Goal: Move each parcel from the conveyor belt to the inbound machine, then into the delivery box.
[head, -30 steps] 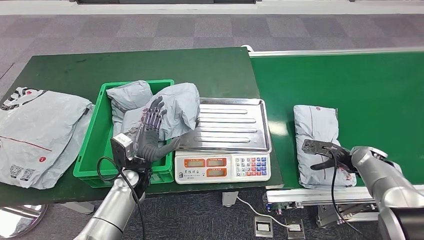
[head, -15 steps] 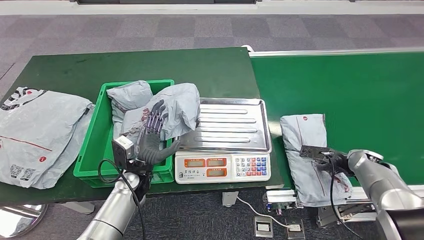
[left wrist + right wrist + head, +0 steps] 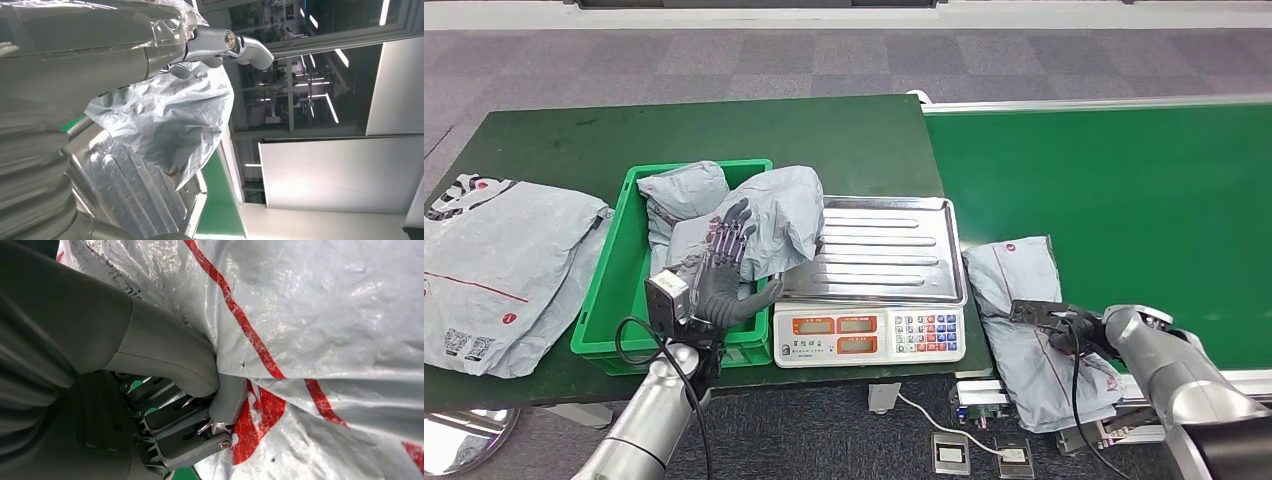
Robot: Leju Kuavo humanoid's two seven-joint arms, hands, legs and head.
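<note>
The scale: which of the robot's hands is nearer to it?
Left. The left hand is up beside the scale, at the crate; the right hand grips a parcel farther off.

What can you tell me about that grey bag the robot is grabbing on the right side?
The grey parcel is a soft, crinkled plastic mailer with red markings. It lies crumpled on the green conveyor belt, its near end drooping over the edge. The right hand grips it; the right wrist view shows the film bunched against the thumb.
</note>
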